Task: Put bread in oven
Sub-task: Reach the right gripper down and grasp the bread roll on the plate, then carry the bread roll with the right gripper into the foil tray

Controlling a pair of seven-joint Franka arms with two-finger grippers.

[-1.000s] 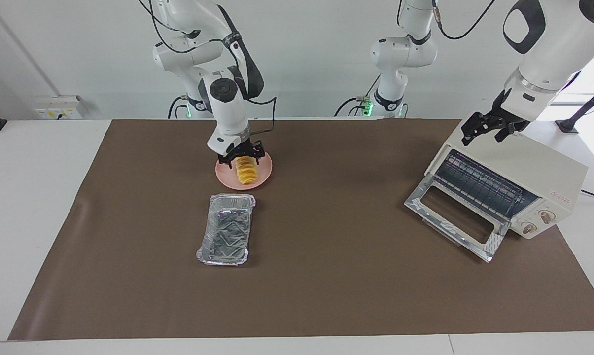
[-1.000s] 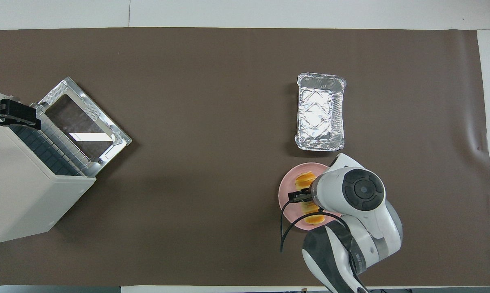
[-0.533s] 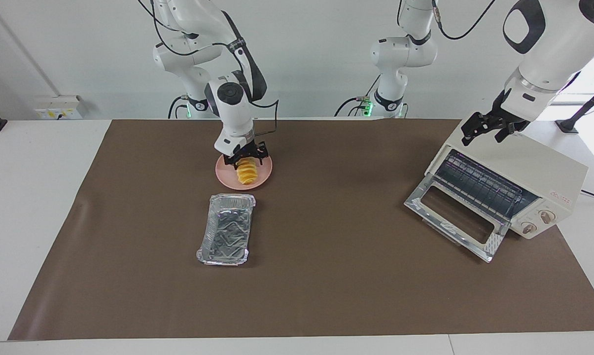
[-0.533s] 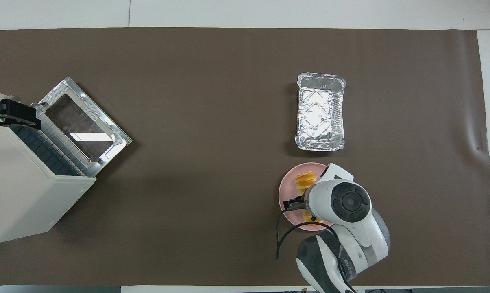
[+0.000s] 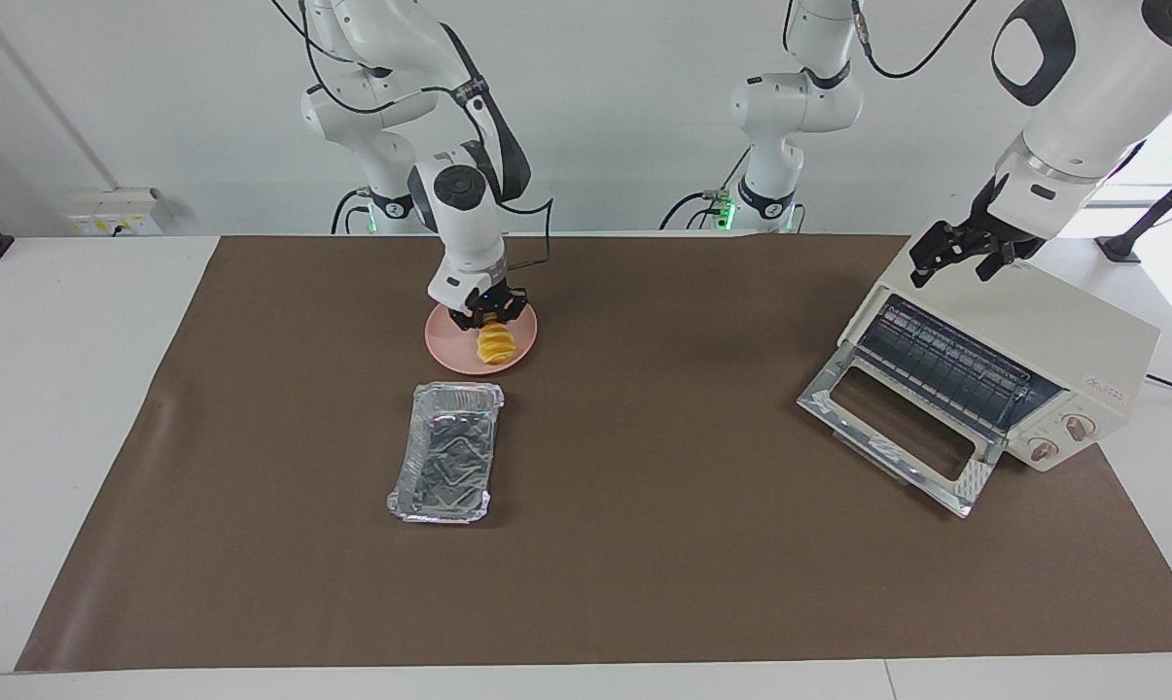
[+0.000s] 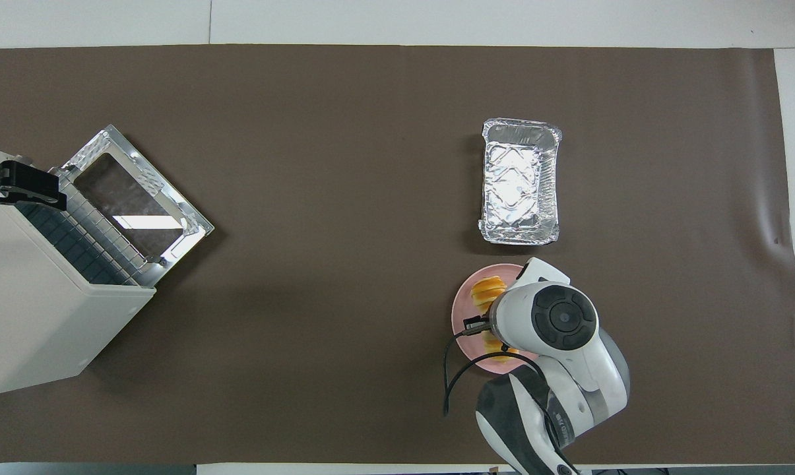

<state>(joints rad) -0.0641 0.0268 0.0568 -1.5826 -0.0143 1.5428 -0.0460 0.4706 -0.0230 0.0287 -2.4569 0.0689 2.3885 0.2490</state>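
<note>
The golden ridged bread lies on a pink plate near the robots, toward the right arm's end. My right gripper is down on the bread's middle with its fingers closed around it. In the overhead view the arm covers most of the bread and plate. The cream-white oven stands at the left arm's end, its glass door dropped open and the wire rack showing. My left gripper hangs open over the oven's top edge; it also shows in the overhead view.
A crinkled silver foil tray lies on the brown mat just farther from the robots than the plate, and also shows in the overhead view. The oven sits angled at the mat's corner.
My right gripper has come down onto the bread and its fingers have drawn in around it; the bread now looks shorter and tilted. The left arm has not moved.
</note>
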